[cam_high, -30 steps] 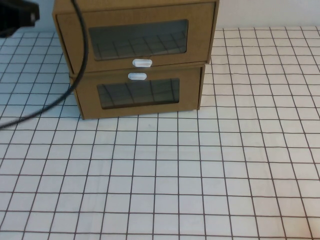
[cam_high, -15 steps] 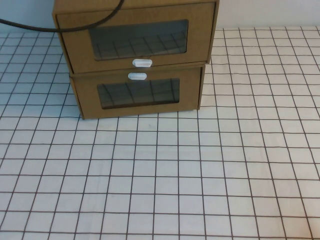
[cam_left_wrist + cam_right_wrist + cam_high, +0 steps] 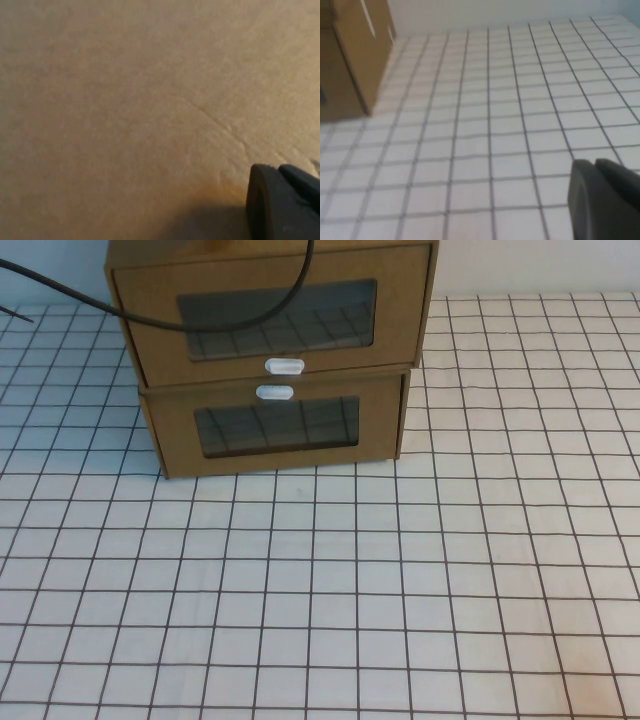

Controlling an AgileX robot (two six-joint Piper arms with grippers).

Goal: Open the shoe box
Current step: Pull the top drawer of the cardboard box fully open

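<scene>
1. Nothing is open yet. The two stacked brown cardboard shoe boxes point(image 3: 275, 425) sit at the far side of the white gridded bench point(image 3: 400, 590), fronts flush, white pull tabs point(image 3: 284, 366) untouched.
2. Your left tool point(image 3: 280, 205) is close against plain cardboard; its opening I cannot tell.
3. Your right tool point(image 3: 602, 200) is closed and empty over the bench, well apart from the boxes.
4. What's left: grip a tab and pull.

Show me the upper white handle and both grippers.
upper white handle point(image 3: 284, 366), high view, its middle.
left gripper point(image 3: 279, 172), left wrist view, fingertips, close to the shoe box point(image 3: 125, 100).
right gripper point(image 3: 596, 167), right wrist view, fingertips, above the table point(image 3: 490, 125).
</scene>
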